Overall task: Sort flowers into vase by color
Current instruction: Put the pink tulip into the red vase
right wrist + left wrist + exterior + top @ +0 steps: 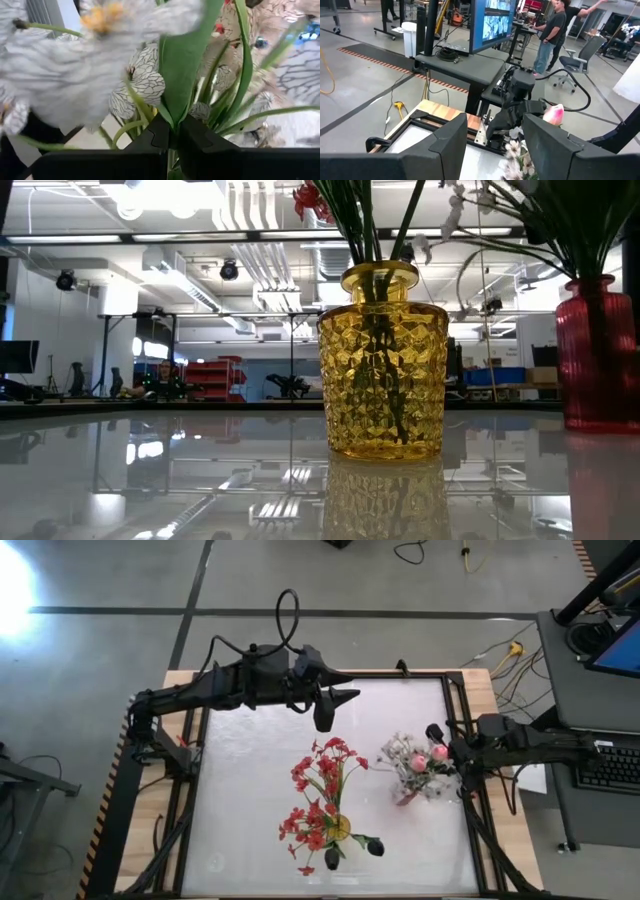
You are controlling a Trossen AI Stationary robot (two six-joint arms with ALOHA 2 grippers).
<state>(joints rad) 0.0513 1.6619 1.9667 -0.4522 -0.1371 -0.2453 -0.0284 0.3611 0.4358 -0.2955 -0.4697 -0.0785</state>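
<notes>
A yellow glass vase (341, 828) (381, 370) holds red blossom clusters (322, 772) and dark buds (375, 847). To its right, a red vase (408, 797) (598, 350) holds white sprays (400, 751) and pink buds (428, 757). My right gripper (446, 754) (172, 134) reaches in from the table's right edge into this white and pink bunch and is shut on a green stem. My left gripper (324, 719) (495, 127) hangs open over the far middle of the table, apart from all the flowers. My right gripper pinches a green flower stem (172, 150) between its two fingers (150, 142), just below a broad green leaf (180, 75). White veined blooms (142, 85) crowd around the hold. The fingers come roughly level from the table's right side. The stem's lower end is hidden.
The white table top (250, 790) is framed by a black rail (190, 780). Beyond the right edge stand a desk with a keyboard (610, 765) and a monitor. A person (550, 35) stands in the room past the table, beside an office chair.
</notes>
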